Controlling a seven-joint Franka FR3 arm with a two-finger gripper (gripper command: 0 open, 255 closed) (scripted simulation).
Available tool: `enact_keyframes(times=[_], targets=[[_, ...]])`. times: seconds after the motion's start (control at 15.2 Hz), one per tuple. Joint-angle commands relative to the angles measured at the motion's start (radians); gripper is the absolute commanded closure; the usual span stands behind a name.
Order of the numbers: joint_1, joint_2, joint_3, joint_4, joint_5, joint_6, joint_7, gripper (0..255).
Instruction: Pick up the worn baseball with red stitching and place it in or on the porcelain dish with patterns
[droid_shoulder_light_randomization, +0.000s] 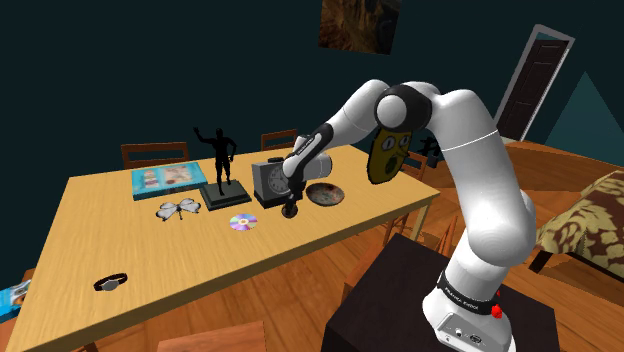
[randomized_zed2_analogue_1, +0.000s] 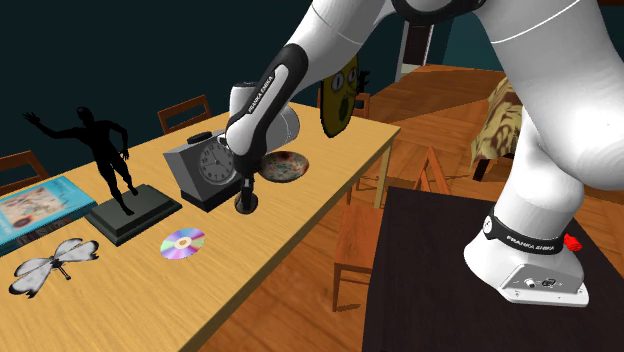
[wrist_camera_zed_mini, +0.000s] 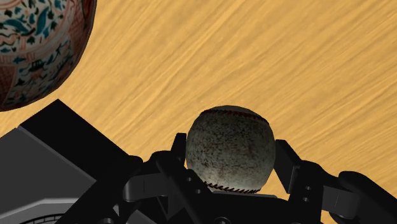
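Claw: the black claw (droid_shoulder_light_randomization: 291, 208) is squeezing the ball from both sides.
Ball: the dirty white ball (wrist_camera_zed_mini: 230, 148) with red stitches is sitting between the fingers, over the table (droid_shoulder_light_randomization: 100, 240), nearer its near long edge.
Disc: a shiny disc (droid_shoulder_light_randomization: 243, 222) is lying near the claw, toward the near edge.
Clock: a grey clock (droid_shoulder_light_randomization: 270, 180) is standing just behind the claw.
Dish: the patterned dish (droid_shoulder_light_randomization: 325, 193) is lying beside the clock, toward the table's end by the stand.
Statue: a black statue (droid_shoulder_light_randomization: 221, 165) is standing on the clock's other side.
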Motion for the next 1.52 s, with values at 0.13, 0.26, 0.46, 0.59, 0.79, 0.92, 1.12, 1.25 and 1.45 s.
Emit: enact_keyframes(times=[0.13,0.26,0.46,0.59,0.79,0.92,1.12,1.25,1.45], targets=[[0.000,0.002,0.000,-0.001,0.000,0.000,0.000,255],[0.000,0.002,0.000,0.001,0.000,-0.002,0.001,255],[0.003,-0.021,-0.004,-0.008,-0.004,-0.016,0.004,255],[0.006,-0.043,-0.009,-0.014,-0.008,-0.033,0.008,255],[0.011,-0.075,-0.016,-0.021,-0.015,-0.059,0.015,255],[0.014,-0.096,-0.020,-0.024,-0.020,-0.076,0.020,255],[0.018,-0.127,-0.026,-0.028,-0.027,-0.103,0.027,255],[0.021,-0.147,-0.031,-0.029,-0.032,-0.122,0.032,255],[0.025,-0.176,-0.036,-0.029,-0.040,-0.151,0.039,255]])
